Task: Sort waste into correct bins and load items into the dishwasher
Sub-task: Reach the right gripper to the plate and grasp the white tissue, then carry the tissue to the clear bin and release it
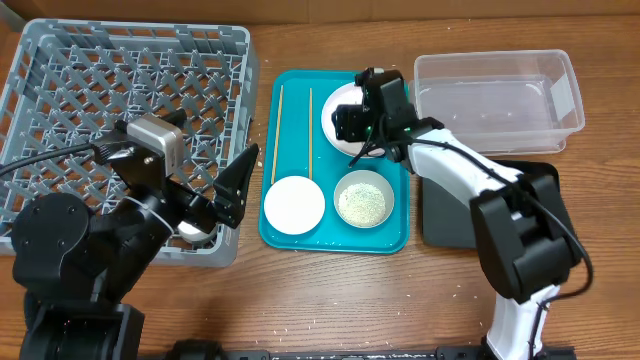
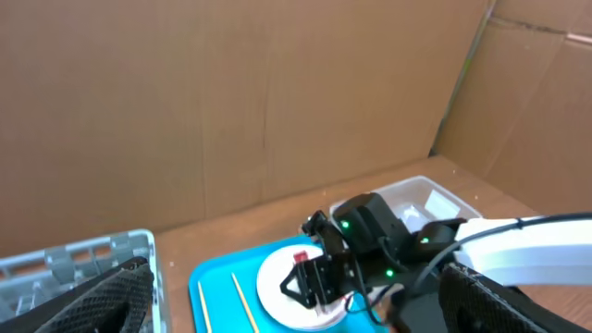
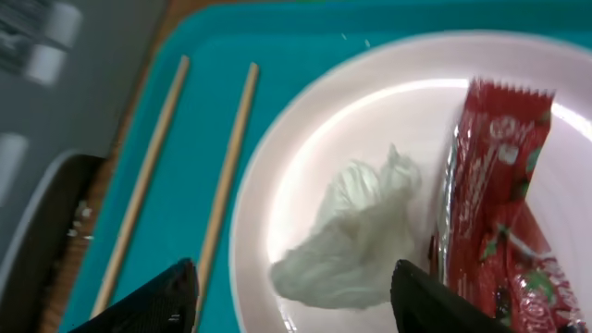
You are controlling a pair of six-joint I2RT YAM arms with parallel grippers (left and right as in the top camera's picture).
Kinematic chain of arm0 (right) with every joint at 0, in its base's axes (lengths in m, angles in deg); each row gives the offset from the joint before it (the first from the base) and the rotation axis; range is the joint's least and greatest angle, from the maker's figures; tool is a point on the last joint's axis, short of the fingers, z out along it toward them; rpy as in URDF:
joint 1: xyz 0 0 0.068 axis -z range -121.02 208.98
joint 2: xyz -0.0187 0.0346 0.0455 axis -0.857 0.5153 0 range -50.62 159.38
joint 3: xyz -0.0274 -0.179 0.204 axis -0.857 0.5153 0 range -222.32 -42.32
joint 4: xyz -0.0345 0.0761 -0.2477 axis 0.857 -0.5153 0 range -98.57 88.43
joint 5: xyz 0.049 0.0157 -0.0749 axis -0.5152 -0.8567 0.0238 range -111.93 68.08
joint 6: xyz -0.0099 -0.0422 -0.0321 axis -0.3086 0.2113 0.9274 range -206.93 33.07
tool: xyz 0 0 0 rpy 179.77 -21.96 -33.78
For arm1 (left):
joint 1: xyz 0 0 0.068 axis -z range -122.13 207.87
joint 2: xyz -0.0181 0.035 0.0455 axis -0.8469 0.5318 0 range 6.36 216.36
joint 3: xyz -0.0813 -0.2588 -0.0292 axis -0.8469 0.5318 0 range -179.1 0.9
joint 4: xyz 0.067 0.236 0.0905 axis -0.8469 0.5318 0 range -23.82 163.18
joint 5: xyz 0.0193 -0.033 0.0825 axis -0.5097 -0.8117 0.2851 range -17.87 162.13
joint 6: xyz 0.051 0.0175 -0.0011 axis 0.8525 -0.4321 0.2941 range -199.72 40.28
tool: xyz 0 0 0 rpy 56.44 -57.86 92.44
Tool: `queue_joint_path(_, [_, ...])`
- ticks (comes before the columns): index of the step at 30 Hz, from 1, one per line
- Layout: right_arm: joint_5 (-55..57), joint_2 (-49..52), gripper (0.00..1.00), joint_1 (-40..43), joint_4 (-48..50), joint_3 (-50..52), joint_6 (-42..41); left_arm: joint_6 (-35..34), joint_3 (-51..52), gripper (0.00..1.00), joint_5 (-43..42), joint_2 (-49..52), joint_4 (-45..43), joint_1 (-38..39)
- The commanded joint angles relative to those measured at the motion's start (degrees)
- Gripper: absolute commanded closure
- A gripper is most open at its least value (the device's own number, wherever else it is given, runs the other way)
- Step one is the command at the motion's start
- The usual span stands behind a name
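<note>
A round white plate on the teal tray holds a crumpled white paper scrap and a red foil wrapper. My right gripper is open just above the plate, its fingers on either side of the paper scrap; overhead it covers most of the plate. Two wooden chopsticks lie on the tray's left side. A white bowl and a grey-green bowl of rice sit at the tray's front. My left gripper is open and empty over the right edge of the grey dish rack.
The teal tray sits between the rack and the bins. A clear plastic tub stands at the back right. The black tray lies in front of it, partly under my right arm. Cardboard walls stand behind the table.
</note>
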Motion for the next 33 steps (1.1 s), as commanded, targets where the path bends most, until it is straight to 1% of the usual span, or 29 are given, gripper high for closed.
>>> queue_joint_path(1, [-0.04, 2.14, 0.32, -0.04, 0.42, -1.46, -3.85, 1.29, -0.28, 0.0, 0.68, -0.04, 2.36, -0.31])
queue_joint_path(3, [-1.9, 2.47, 0.39, -0.04, 0.55, -1.46, -5.62, 1.29, -0.28, 0.0, 0.68, -0.04, 5.05, -0.31])
queue_joint_path(4, [-2.25, 2.47, 0.44, -0.04, 0.59, -1.46, -6.16, 1.29, -0.28, 0.0, 0.68, -0.04, 6.6, -0.31])
queue_joint_path(6, [-2.43, 2.45, 0.62, -0.04, 0.7, -1.46, -6.27, 1.29, -0.28, 0.0, 0.7, -0.04, 10.12, -0.31])
queue_joint_path(7, [-2.43, 2.45, 0.69, -0.04, 0.72, -1.49, -6.27, 1.29, -0.28, 0.0, 0.68, -0.04, 11.74, -0.31])
queue_joint_path(8, [-2.43, 2.45, 0.79, 0.02, 0.7, -1.49, -6.27, 1.29, -0.28, 0.0, 0.68, -0.04, 13.33, -0.31])
queue_joint_path(10, [-2.62, 2.12, 0.92, 0.37, 0.61, -1.49, -6.32, 1.29, -0.28, 0.0, 0.7, -0.04, 16.76, -0.31])
queue_joint_path(11, [-3.02, 1.7, 0.95, 0.61, 0.61, -1.51, -6.29, 1.29, -0.28, 0.0, 0.7, -0.04, 18.29, -0.31])
queue_joint_path(16, [-5.09, -4.22, 0.96, 1.73, 0.59, -1.53, -6.29, 1.29, -0.28, 0.0, 0.7, -0.04, 25.09, -0.31])
queue_joint_path(22, [-5.05, -16.87, 0.96, 4.52, -1.33, -1.53, -6.29, 1.29, -0.28, 0.0, 0.7, -0.04, 29.99, -0.31])
queue_joint_path(25, [-3.93, -22.43, 0.96, 7.56, -5.25, -1.51, -6.29, 1.29, -0.28, 0.0, 0.7, -0.04, 31.01, -0.31])
queue_joint_path(27, [-0.7, -24.04, 0.96, 9.75, -9.4, -1.51, -6.29, 1.29, -0.28, 0.0, 0.7, -0.04, 31.12, -0.31])
queue_joint_path(31, [7.72, -23.23, 0.96, 13.66, -19.41, -1.44, -6.27, 1.29, -0.28, 0.0, 0.7, -0.04, 31.12, -0.31])
queue_joint_path(33, [9.11, -21.92, 0.96, 15.56, -22.75, -1.4, -5.64, 1.29, -0.28, 0.0, 0.7, -0.04, 31.12, -0.31])
